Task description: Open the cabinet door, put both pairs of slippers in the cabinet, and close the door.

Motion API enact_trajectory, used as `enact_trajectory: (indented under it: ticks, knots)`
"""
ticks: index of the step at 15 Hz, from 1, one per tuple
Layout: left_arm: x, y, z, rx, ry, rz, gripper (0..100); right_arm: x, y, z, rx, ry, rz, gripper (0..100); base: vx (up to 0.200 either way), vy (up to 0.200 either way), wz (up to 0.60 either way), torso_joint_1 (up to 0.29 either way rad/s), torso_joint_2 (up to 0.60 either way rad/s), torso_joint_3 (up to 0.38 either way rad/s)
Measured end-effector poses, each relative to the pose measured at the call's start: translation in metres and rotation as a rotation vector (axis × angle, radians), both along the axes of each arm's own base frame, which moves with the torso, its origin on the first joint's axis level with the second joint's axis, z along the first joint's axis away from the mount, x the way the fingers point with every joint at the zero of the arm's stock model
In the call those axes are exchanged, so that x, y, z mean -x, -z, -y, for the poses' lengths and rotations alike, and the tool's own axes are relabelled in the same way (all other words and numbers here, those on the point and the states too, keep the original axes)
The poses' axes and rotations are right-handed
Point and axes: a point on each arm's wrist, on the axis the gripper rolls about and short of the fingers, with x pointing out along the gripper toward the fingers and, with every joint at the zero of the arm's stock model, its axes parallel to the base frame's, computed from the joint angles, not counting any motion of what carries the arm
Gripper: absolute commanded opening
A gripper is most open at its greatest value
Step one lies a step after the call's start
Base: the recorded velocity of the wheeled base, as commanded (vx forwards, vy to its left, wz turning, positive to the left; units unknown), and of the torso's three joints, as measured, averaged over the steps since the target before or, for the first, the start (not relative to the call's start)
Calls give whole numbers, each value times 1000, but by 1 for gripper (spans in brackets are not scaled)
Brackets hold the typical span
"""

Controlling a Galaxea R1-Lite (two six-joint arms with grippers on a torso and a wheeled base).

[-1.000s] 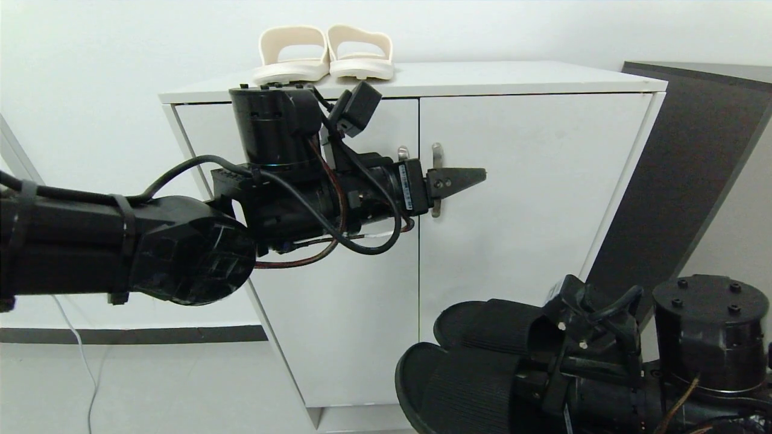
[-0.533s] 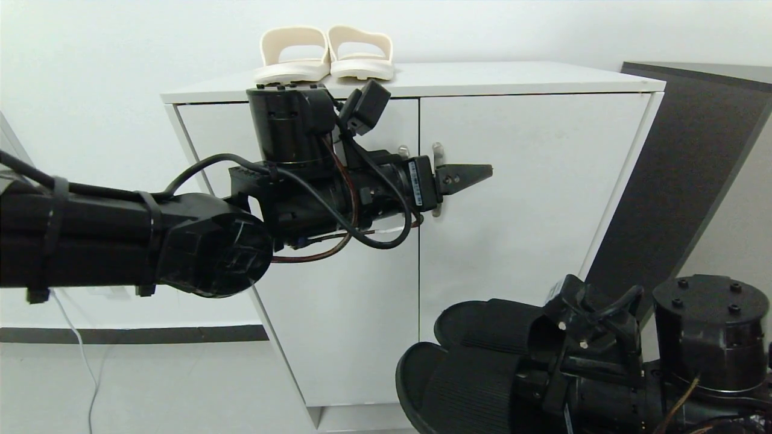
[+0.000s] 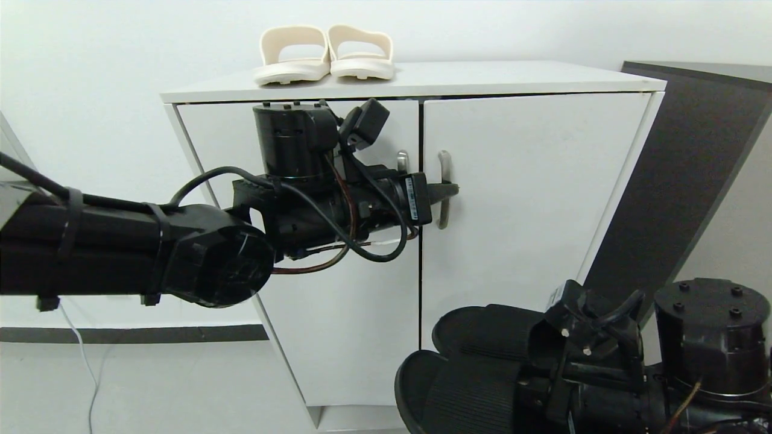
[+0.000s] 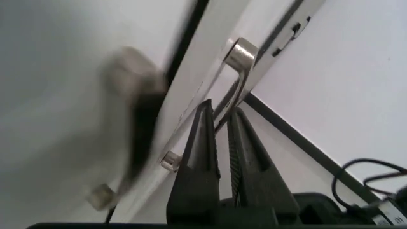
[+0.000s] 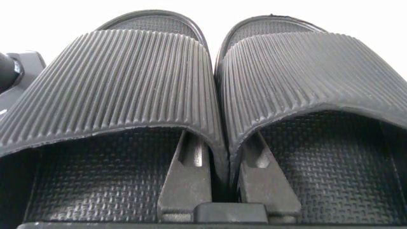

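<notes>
White cabinet (image 3: 512,75) with two doors, seen from the head camera, and both arms of the robot.

Left arm: it lies level across the left door (image 3: 338,313). The left hand (image 3: 451,190) (image 4: 220,108) sits at the mid-height of the right door handle (image 3: 444,216) (image 4: 236,76), a slim upright metal bar near the inner edge of the right door (image 3: 531,211). In the left wrist view the two fingers (image 4: 203,143) are drawn almost together, with the bar nipped between their tips. A thin dark gap runs along the top edge of the right door and down the seam between the doors. The left door handle (image 3: 402,161) stands just beside the arm, untouched.

Right arm: it is low, in front of the foot of the cabinet. The right hand (image 5: 221,137) is clamped on the black slippers (image 3: 476,361) (image 5: 127,76). One finger lies inside each slipper, and the two adjoining strap walls are pressed between them. The pair is held side by side, toes toward the cabinet.

Cream slippers (image 3: 325,54): side by side on the cabinet top, toward its left end, against the wall.

Surroundings: a dark panel (image 3: 681,181) leans to the right of the cabinet, and a thin cable (image 3: 90,374) hangs at the lower left.
</notes>
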Motion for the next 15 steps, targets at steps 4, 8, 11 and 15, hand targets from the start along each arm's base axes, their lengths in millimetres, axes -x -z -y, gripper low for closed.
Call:
enact_trajectory:
  ticks: [4, 8, 11, 15]
  knots:
    - [10, -3, -2, 1, 11, -3, 0, 2, -1, 0, -8, -12, 6, 0, 0, 0, 0, 0, 0, 0]
    - [31, -13, 1, 13, 37, 13, 0, 9, 0, 1, -41, -97, 1, 0, 0, 0, 0, 0, 0, 0]
    - [49, -19, 2, 22, 70, 23, 0, 15, 1, 5, -51, -134, -6, 0, 0, 0, 0, 0, 0, 0]
    - [71, -27, 3, 34, 92, 39, 0, 19, 2, 8, -40, -163, 10, 0, 0, 0, 0, 0, 0, 0]
